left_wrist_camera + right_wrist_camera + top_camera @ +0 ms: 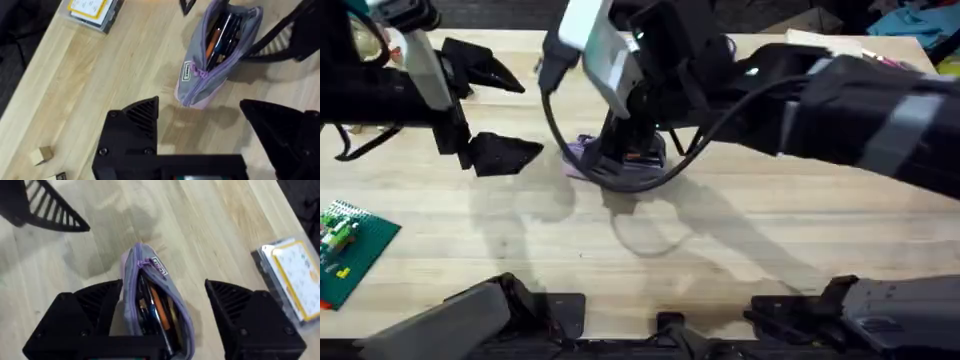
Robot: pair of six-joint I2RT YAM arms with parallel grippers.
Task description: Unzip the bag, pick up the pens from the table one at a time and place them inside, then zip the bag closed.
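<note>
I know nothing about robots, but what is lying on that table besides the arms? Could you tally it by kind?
Grey and lilac pouch: 1, unzipped, with pens inside, packed too tightly to count
Clear box with yellow label: 1
Green circuit board: 1
Small wooden cube: 1
Total: 4

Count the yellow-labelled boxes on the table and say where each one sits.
1. The box lies flat on the table, off to one side of the open bag and not touching it. More may be hidden behind the arms in the overhead view.
</note>
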